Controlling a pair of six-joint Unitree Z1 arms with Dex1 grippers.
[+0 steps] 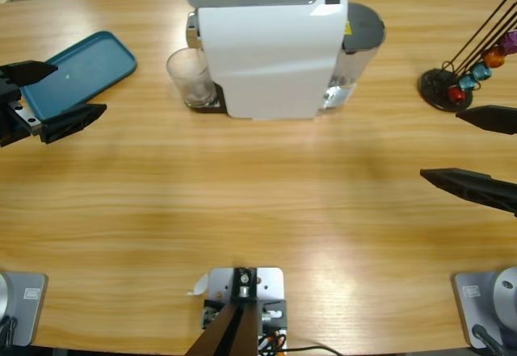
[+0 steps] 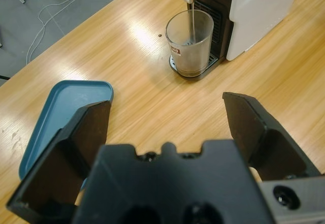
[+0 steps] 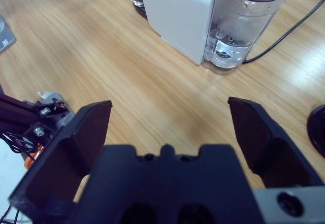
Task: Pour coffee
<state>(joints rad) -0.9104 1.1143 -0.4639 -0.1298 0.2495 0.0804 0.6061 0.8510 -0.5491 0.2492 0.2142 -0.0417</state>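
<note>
Glass (image 2: 189,42) under the coffee machine (image 1: 271,49) spout, far left of centre.
Thin, smooth, likely fragile and slippery; grip mid-wall. Left gripper (image 1: 50,94) and right gripper (image 1: 477,150) both wide open, empty.

Bright, even overhead light throws soft glare patches on the wooden table (image 1: 266,211).

Black wedge-shaped jaws, black screwed gripper body (image 2: 167,183)
</note>
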